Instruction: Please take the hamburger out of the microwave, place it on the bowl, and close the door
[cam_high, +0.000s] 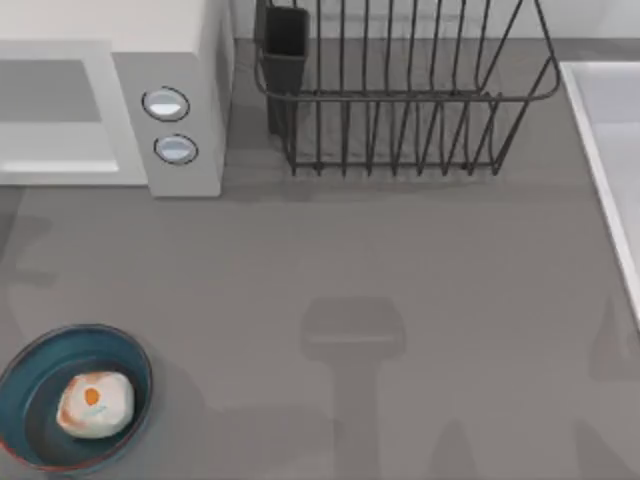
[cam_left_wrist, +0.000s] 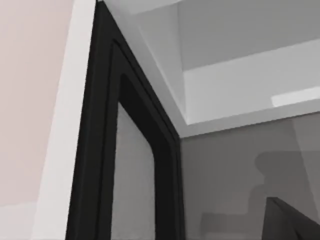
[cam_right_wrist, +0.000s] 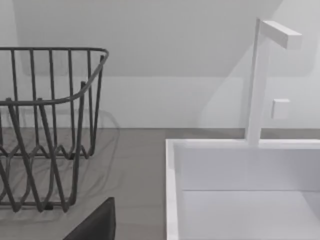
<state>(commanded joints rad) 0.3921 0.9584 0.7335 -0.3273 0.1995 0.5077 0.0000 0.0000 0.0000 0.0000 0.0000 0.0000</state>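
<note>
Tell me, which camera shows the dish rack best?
The top view: the dish rack shows nearly whole, behind the table's middle, right of the microwave. The right wrist view catches one end of it; the left wrist view faces the microwave instead.

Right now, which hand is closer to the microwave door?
Left. My left hand is close beside the door, by its dark frame; my right hand is far off, facing the dish rack and sink at the table's right.

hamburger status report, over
Small pale hamburger with orange spot sits inside the round dark blue bowl. Light-grey microwave at the table's rear left, door looks open. Dark wire dish rack stands apart.
</note>
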